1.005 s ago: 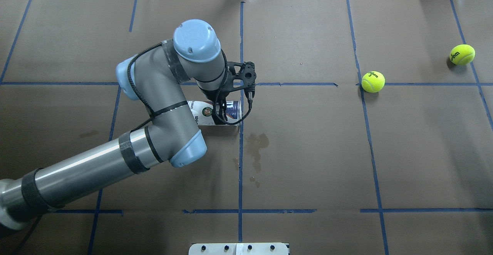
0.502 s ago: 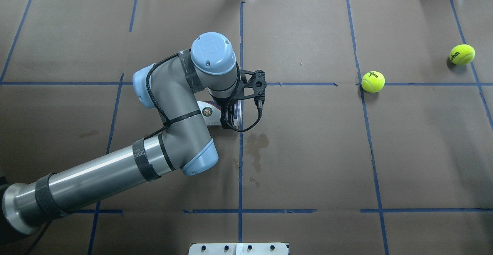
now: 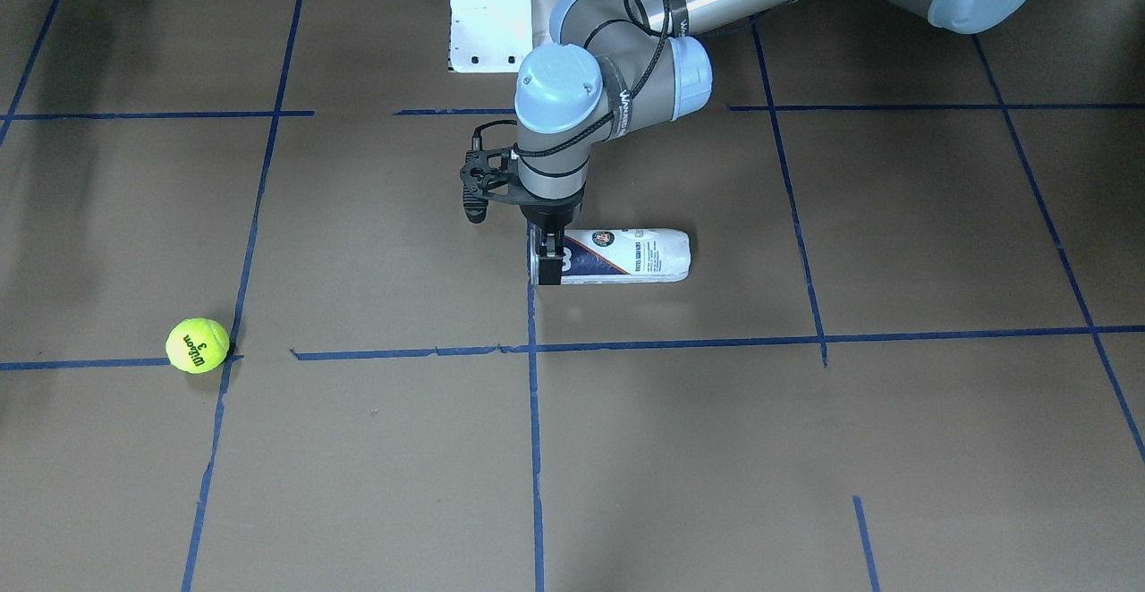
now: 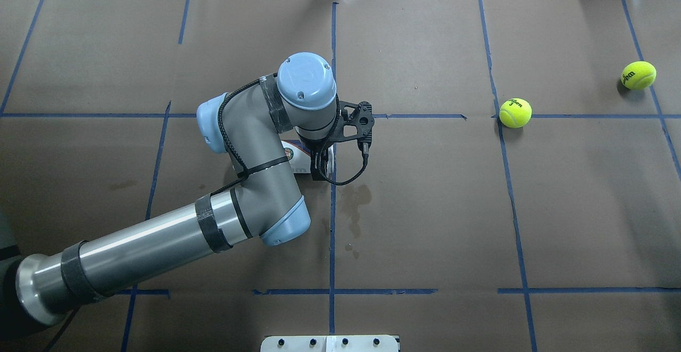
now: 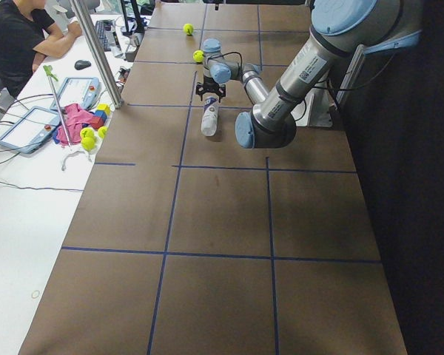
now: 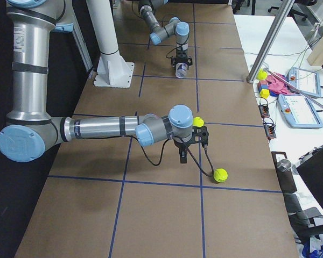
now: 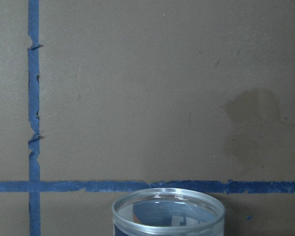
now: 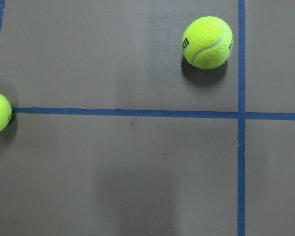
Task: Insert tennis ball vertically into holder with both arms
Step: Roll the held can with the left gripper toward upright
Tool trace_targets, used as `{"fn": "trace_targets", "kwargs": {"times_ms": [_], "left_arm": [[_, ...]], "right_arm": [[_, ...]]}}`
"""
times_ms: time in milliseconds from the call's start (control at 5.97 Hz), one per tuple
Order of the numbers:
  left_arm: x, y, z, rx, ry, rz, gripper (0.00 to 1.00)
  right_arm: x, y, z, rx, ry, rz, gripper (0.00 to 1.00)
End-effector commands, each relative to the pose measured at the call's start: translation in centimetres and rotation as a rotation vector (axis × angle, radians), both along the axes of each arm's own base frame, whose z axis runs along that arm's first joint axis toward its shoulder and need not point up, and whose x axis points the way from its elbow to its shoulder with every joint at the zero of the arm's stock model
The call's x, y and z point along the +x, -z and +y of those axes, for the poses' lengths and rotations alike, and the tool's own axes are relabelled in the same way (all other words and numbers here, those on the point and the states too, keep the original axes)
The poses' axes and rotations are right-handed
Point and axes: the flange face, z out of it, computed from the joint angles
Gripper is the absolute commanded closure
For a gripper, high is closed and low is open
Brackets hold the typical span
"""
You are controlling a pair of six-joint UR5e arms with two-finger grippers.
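The holder [image 3: 626, 257] lies on its side near the table's middle, mouth toward the centre tape line, and also shows in the overhead view [image 4: 298, 159]. My left gripper [image 3: 548, 257] points down at the mouth end, open, fingers on either side of the holder. Its rim [image 7: 167, 211] fills the bottom of the left wrist view. The tennis ball [image 4: 515, 112] printed "Wilson 3" rests far to the right on a tape line [image 3: 197, 344]. My right gripper [image 6: 183, 155] shows only in the exterior right view and at the top edge of the exterior left view, hovering between two balls; I cannot tell its state.
A second tennis ball [image 4: 638, 74] lies near the table's right end. Both balls show in the right wrist view [image 8: 207, 42]. A stain [image 4: 354, 200] marks the paper beside the holder. The white pedestal [image 3: 505, 11] stands at the robot's side.
My left arm has moved right along the lying holder, bringing the gripper to its mouth end. The holder and both balls have stayed where they were.
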Motion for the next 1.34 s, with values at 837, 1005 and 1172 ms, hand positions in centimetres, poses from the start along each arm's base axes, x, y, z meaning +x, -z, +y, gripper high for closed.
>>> {"fn": "trace_targets", "kwargs": {"times_ms": [837,1005,1172], "left_arm": [[0.7,0.6,-0.7,0.078,0.120,-0.176,0.00],[1.9,0.5,0.6,0.115,0.128,-0.199,0.00],[2.2,0.7,1.0,0.117,0.128,-0.217,0.00]], "right_arm": [[0.1,-0.6,0.5,-0.015,0.000,0.001,0.00],[0.1,-0.8,0.6,-0.017,0.001,0.001,0.00],[0.1,-0.8,0.6,-0.018,0.000,0.001,0.00]]}}
